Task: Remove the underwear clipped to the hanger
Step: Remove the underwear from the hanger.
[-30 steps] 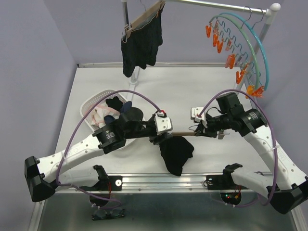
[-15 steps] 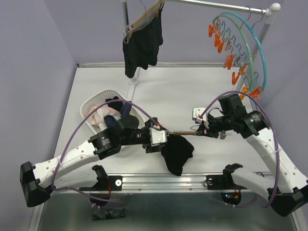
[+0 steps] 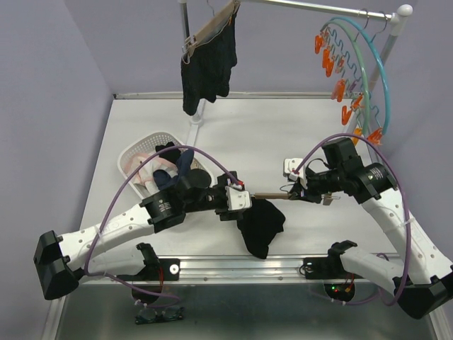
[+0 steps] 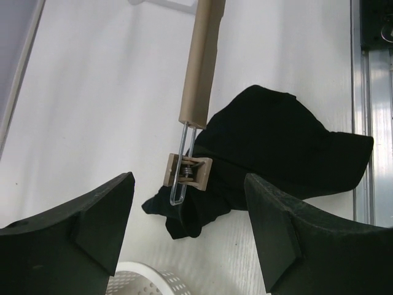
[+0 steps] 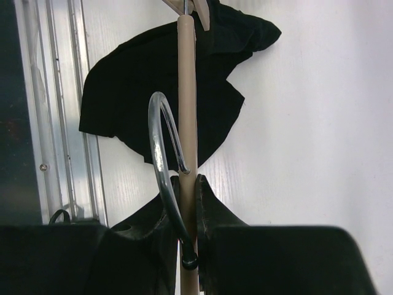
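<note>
White surface [image 3: 283,134]: right end effector [image 3: 299,193] clamps the hanger [image 3: 269,196] crosswise. Left end effector [image 3: 237,203], wide open and empty, faces the clip [image 4: 187,173] at the black underwear [image 4: 276,141].

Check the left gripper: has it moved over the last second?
Yes. In the top view the left gripper has shifted toward the near-edge rail; its jaws are open beside the hanger clip.

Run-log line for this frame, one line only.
left gripper: open, by clip | right gripper: shut on hanger | black underwear: at clip, clipped or free unclear | second black pair: hanging from rail
</note>
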Tool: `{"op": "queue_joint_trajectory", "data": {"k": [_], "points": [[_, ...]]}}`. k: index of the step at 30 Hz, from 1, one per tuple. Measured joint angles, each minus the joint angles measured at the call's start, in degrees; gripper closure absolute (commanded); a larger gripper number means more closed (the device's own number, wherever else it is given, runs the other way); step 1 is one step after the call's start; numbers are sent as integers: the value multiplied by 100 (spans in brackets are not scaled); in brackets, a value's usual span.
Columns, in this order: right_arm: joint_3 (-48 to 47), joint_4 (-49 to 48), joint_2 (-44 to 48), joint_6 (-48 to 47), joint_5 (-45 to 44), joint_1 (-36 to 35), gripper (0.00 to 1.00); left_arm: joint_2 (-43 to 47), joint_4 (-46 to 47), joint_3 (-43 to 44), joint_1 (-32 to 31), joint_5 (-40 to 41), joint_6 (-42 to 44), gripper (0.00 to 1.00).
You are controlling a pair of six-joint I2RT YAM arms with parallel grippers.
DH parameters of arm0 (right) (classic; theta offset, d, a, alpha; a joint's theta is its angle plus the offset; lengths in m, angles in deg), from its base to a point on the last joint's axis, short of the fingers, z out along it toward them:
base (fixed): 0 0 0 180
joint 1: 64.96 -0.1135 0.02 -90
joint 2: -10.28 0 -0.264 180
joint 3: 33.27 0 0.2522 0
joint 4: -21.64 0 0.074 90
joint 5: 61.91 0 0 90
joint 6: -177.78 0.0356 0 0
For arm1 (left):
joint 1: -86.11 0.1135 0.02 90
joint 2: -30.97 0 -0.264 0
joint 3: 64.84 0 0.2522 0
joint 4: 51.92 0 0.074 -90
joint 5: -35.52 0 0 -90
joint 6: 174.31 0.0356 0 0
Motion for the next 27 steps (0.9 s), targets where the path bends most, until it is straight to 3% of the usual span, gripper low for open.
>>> {"op": "queue_joint_trajectory", "data": {"k": [10,12,14,15,18,25,27], "points": [[2,2,0,-2,103,37,99,-297,275,0,0,-87,-11,24],[2,0,0,-2,127,39,99,-358,286,0,0,-120,-26,30],[2,2,2,0,149,44,99,-396,302,0,0,-136,-48,45],[2,2,2,-2,160,46,100,-404,315,0,0,-136,-66,67],[2,4,7,-44,173,72,99,-407,372,0,2,-184,-114,99],[2,68,68,-149,144,81,99,-411,376,0,0,-313,-197,99],[2,85,76,-155,144,87,99,-411,378,0,0,-313,-201,65]]}}
